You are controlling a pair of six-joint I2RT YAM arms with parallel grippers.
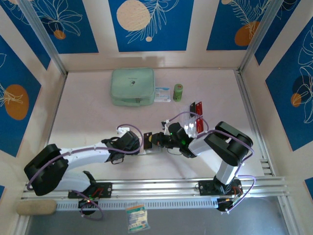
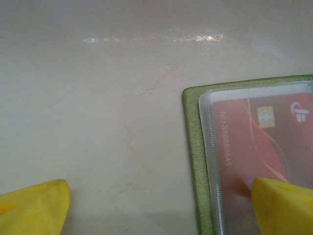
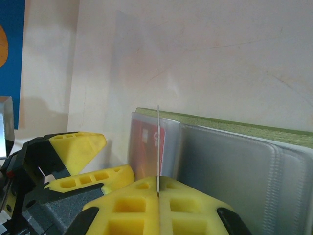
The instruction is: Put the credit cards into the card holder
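Top external view gives the pale table (image 1: 88, 122) as the widest thing. My two arms reach toward each other across its near part. My left arm (image 1: 78, 159) lies low and stretches rightward, and my right arm (image 1: 220, 144) is folded at the elbow and points leftward, so my left gripper (image 1: 138, 143) and right gripper (image 1: 156, 140) come nose to nose near the middle. At the far side lies a mint zip pouch (image 1: 132, 87) with a small green cylinder (image 1: 178, 92) to its right. Closer to my right arm, a clear rack (image 1: 193, 126) carries red and dark credit cards (image 1: 197, 108). From my left wrist I see my jaws spread wide: one finger (image 2: 34, 208) is over bare table, and the other rests on the clear sleeve of the open card holder (image 2: 191, 161), which lies flat on the table. A red card (image 2: 259, 142) sits inside that sleeve. From my right wrist, my right gripper (image 3: 158, 188) is clenched on a thin card (image 3: 158, 142). I see this one edge-on and upright, standing right at the holder's sleeves. I cannot tell its colour.
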